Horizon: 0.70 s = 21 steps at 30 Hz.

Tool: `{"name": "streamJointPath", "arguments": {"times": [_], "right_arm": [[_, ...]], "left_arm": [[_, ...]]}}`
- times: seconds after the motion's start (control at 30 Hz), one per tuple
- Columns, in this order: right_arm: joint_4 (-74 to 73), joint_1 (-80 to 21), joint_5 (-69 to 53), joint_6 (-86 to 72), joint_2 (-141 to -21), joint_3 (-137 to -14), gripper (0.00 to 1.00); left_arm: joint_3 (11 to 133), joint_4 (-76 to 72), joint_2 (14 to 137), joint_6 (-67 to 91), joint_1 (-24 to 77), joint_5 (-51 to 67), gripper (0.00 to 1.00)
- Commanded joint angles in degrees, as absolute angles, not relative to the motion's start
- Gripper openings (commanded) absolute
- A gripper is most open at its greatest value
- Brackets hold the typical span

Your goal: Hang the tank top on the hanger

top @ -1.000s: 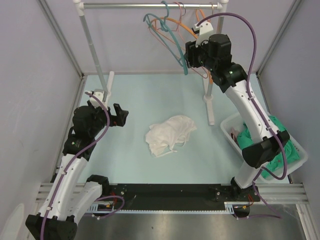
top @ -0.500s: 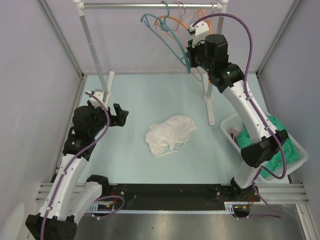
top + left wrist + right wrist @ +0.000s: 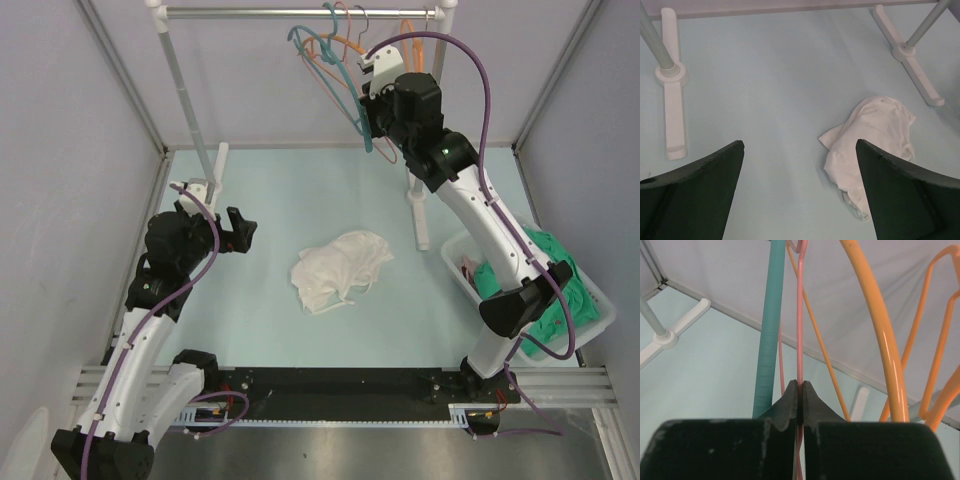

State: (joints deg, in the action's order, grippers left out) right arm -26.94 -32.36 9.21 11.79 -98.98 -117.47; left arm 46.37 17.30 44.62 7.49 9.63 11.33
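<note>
Right wrist view settles the main point: the right tool has its fingers pressed together on the thin pink wire of the hanger, which runs straight up toward twelve o'clock from the pinch. The teal hanger hangs just beside it at eleven o'clock, and the orange hangers are off toward one and two o'clock. From above, I see the right arm stretched far from its base, with its wrist up among the hangers below the rail at the back of the desk.

The tank top lies crumpled in a heap mid-desk, well apart from the hanger, at about seven o'clock from the right tool. Its long axis runs roughly from eight to two o'clock. The left tool hovers above the desk, spread wide and empty, with the cloth at four o'clock from it. The left arm, folded back with its wrist pointing toward the heap, is the nearer one.

By my reckoning, the hook must come up off the rail before the hanger goes down toward the cloth. The neighbouring hangers may snag on the way.
</note>
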Motion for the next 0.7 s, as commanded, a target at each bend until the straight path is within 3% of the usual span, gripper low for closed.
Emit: {"name": "streamJointPath", "arguments": {"times": [0.0,0.37,0.67], "right_arm": [[-23.1,-33.0,12.8,13.7,-95.5,-122.3,0.0],[-26.3,-34.5,15.3,14.7,-93.2,-122.7,0.0],[-26.4,-34.5,13.4,12.7,-84.9,-112.1,0.0]], "left_arm": [[46.2,16.3,44.0,7.1,9.9,12.1,0.99],[46.2,16.3,43.8,7.2,9.9,12.2,0.99],[46.2,16.3,43.9,7.4,9.9,12.7,0.99]]}}
